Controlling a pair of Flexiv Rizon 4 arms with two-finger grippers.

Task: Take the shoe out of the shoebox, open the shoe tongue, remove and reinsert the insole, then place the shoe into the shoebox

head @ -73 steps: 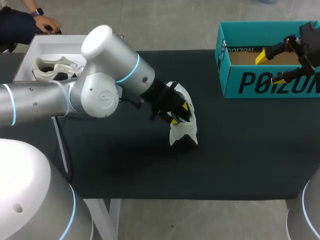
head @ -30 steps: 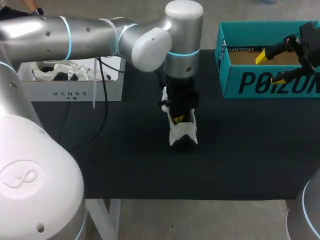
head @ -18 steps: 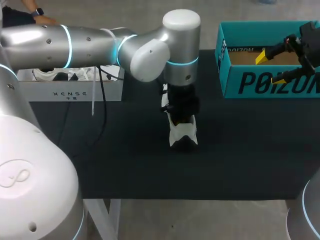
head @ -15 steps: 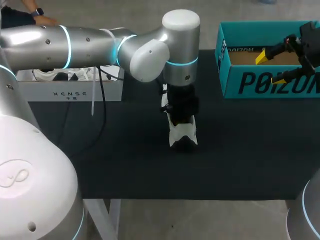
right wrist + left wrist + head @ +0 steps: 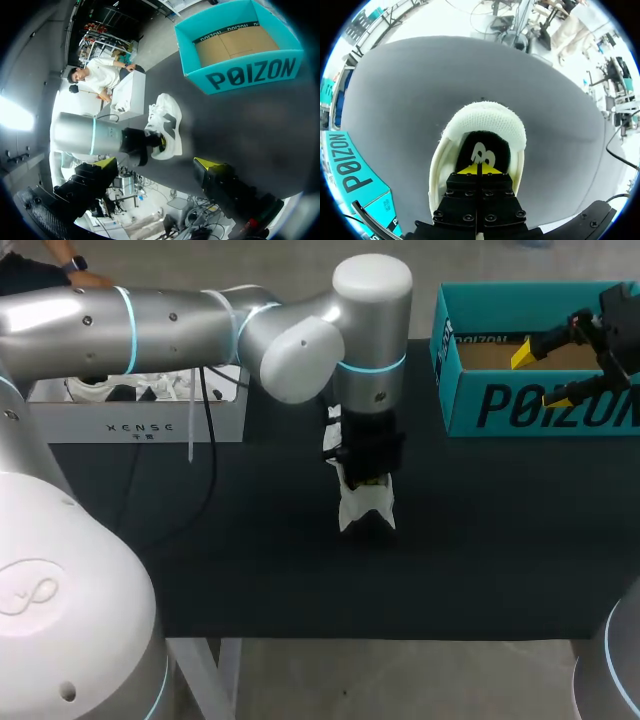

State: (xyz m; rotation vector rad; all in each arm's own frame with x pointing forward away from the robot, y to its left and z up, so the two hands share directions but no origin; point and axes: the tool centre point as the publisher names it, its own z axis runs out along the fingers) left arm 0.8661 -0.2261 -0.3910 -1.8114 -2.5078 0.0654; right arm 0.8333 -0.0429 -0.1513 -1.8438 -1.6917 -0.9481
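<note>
Your work surface is one table [image 5: 480,540] covered edge to edge in a matte black cloth, flat and unwrinkled. From the head view its near edge runs straight across at 6 o'clock, with a white leg [image 5: 205,680] showing beneath at about 7 o'clock. At 10 o'clock a white open-topped box [image 5: 140,425] sits on the cloth at the far corner. Light falls evenly from above; in the left wrist view the cloth [image 5: 395,100] reads as pale grey.

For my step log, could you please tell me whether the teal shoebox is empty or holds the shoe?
Empty: the shoebox shows only its bare cardboard floor; the white shoe sits on the table, outside it.
</note>
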